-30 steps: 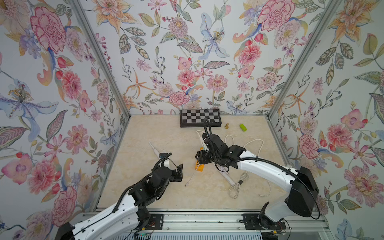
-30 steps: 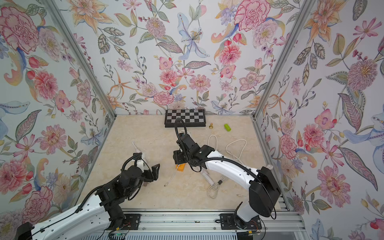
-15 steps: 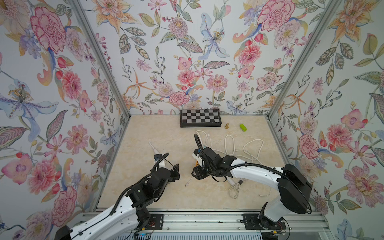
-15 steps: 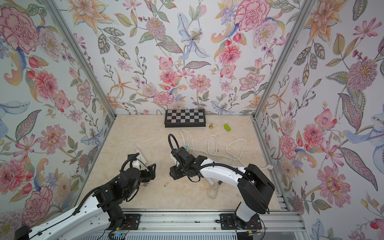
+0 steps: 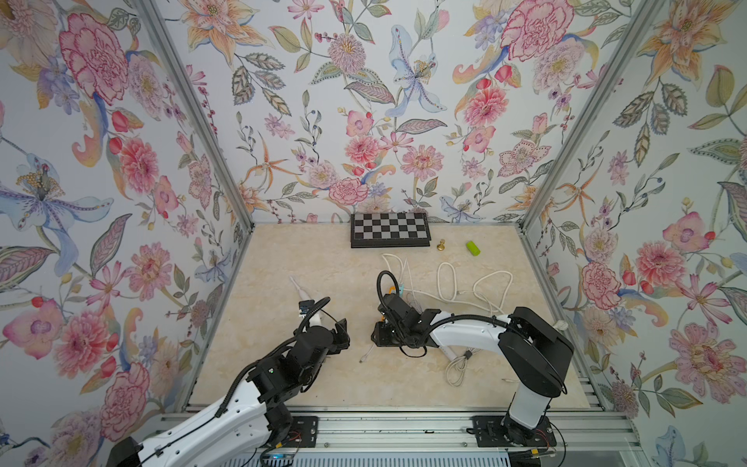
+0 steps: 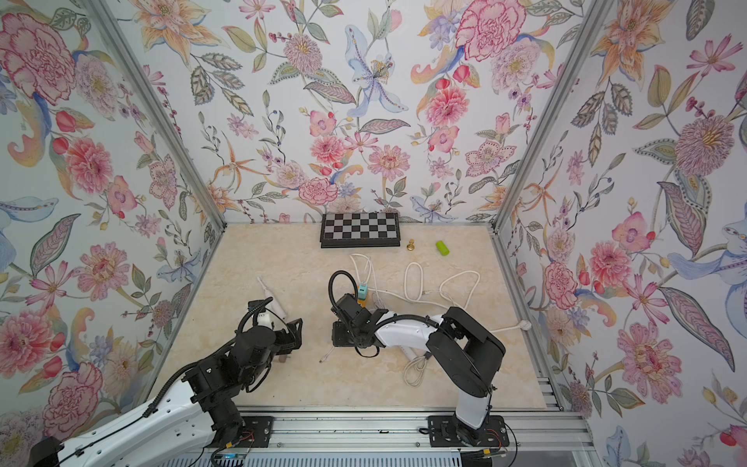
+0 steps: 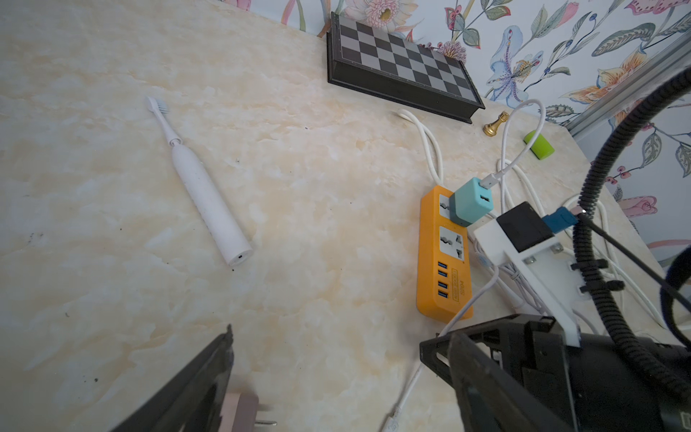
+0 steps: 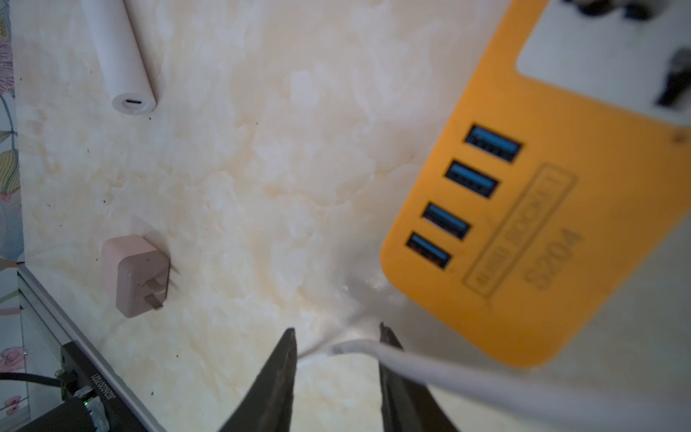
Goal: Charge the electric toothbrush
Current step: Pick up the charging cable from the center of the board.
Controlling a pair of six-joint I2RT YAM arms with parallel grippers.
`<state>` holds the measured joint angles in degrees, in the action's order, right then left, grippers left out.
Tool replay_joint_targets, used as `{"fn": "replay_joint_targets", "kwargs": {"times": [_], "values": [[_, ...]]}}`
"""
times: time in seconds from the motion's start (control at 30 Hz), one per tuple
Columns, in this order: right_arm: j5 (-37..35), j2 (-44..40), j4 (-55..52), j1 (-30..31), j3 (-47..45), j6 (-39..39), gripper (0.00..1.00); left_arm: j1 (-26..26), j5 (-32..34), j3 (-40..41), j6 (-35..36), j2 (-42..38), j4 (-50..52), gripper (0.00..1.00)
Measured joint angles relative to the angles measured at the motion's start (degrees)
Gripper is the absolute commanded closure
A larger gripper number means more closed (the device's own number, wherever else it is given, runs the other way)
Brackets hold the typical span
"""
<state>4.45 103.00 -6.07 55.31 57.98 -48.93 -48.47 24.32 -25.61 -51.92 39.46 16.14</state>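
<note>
White toothbrush [image 5: 300, 290] and tangled cable [image 5: 446, 279], well apart

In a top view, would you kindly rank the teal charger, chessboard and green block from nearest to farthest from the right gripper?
From the right gripper:
1. Teal charger, close by, just beyond it.
2. Chessboard, far back, centre.
3. Green block, far back, to the right.

white-and-black right arm [image 5: 465, 329]: elbow swings left, forearm folds nearer | black right gripper [image 8: 336, 333]: shifts from farther back to nearer, drops low over the beige marbled tabletop [image 8: 243, 168] | jaws: narrower than a second ago, now straddling the thin white cable [image 8: 411, 366], gap remaining
</note>
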Motion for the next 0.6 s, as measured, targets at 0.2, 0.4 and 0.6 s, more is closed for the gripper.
{"fn": "replay_joint_targets", "kwargs": {"times": [0.2,0.4,0.6], "values": [[-2.6,0.7,3.1,0.0,-1.9,-4.5,0.78,0.2,0.1,0.5,0.0,-0.7,-0.8,0.12],[-4.7,0.6,6.5,0.1,-4.1,-7.8,0.9,0.4,0.1,0.9,0.1,-0.9,-1.1,0.12],[-5.4,-3.8,8.9,0.1,-7.6,-11.0,0.98,0.5,0.1,0.9,0.7,-0.9,-1.5,0.15]]}}
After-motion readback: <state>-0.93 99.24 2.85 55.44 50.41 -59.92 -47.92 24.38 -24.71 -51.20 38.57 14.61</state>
